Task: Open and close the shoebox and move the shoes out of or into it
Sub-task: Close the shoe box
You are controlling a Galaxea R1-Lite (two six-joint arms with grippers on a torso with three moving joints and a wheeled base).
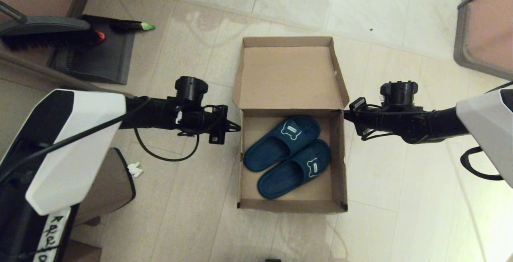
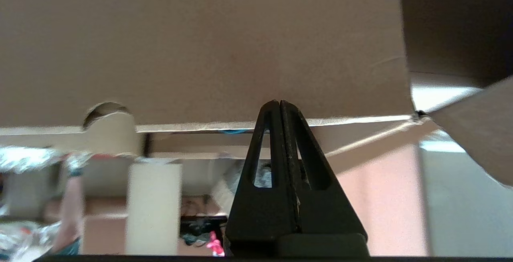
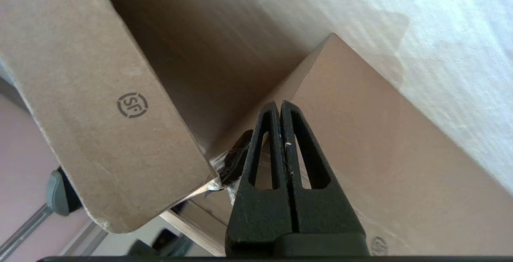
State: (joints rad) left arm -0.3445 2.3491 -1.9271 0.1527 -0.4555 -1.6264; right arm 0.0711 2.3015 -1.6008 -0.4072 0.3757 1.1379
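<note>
The brown cardboard shoebox (image 1: 292, 206) stands open on the tiled floor, its hinged lid (image 1: 290, 77) tipped back. Both dark teal shoes lie side by side inside, one (image 1: 282, 142) toward the hinge and the other (image 1: 296, 170) toward the front wall. My left gripper (image 1: 237, 126) is shut and empty, its tips at the box's left wall near the hinge. In the left wrist view the gripper (image 2: 279, 102) points at the cardboard (image 2: 200, 45). My right gripper (image 1: 345, 114), also shut and empty, is at the right hinge corner. The right wrist view shows its tips (image 3: 279, 103) beside the lid's side flap (image 3: 100, 113) and dark corner tape (image 3: 236, 158).
A black dustpan (image 1: 96, 53) and brush (image 1: 48, 33) lie at the back left. A brown bin (image 1: 108, 186) and a scrap of white paper (image 1: 135, 169) sit left of the box. Furniture (image 1: 485, 33) stands at the back right.
</note>
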